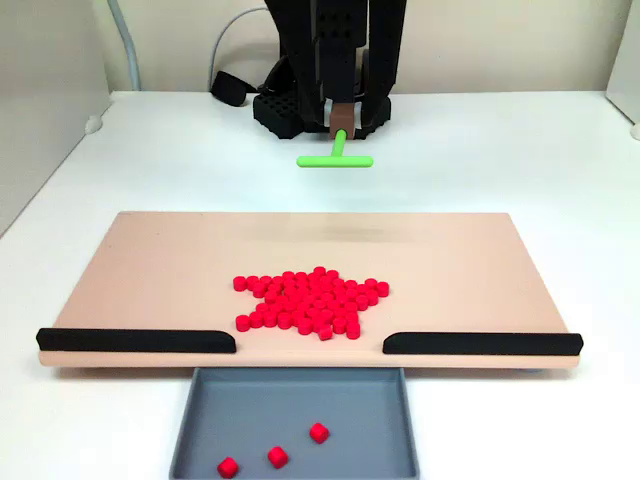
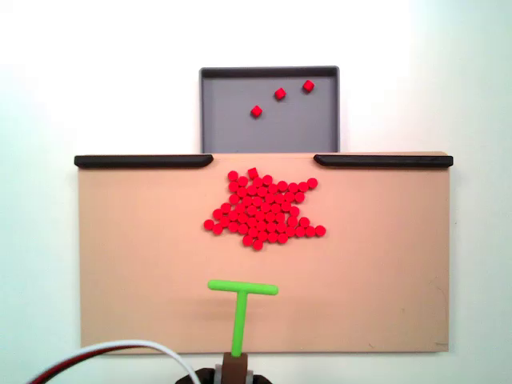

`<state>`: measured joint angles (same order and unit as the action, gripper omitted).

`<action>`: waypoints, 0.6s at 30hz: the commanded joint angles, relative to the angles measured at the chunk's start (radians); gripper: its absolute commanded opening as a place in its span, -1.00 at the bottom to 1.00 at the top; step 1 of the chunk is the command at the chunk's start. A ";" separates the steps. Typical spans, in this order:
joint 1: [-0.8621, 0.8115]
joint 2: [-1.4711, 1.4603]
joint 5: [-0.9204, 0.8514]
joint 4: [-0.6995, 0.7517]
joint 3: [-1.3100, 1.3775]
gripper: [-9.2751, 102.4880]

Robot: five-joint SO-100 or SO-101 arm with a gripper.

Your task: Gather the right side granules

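In a fixed view from the front, the arm (image 1: 335, 55) rises dark at the far side of the table (image 1: 200, 160), and the gripper (image 1: 341, 126) points down with its tips clamped on the stem of the green pusher (image 1: 336, 157), whose crossbar hangs over the board near its far edge. In a fixed view from above, only the gripper (image 2: 238, 366) tip enters at the bottom, and the pusher (image 2: 240, 308) is seen lying over the board (image 2: 136, 264) near its lower edge, crossbar towards the granules; a white cable (image 2: 120, 350) curves in at the lower left. The granules (image 2: 264, 208) sit in one tight red cluster at the middle of the board, close to the gap between the two black rails (image 2: 144, 161) on its upper edge, well apart from the pusher. The front view shows the same cluster (image 1: 312, 300) just behind that gap. Past the gap lies the grey tray (image 2: 320, 136), holding three loose granules apart from one another; the front view shows the tray (image 1: 300, 400) at the board's near edge with the three towards its near left.
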<state>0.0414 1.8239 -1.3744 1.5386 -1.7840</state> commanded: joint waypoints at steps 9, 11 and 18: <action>-0.032 0.063 -0.126 -0.015 0.023 -0.84; -0.032 0.063 -0.126 -0.015 0.023 -0.84; -0.032 0.061 -0.126 -0.015 0.023 -0.84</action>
<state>0.0153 1.8607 -1.4926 1.5278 -1.7840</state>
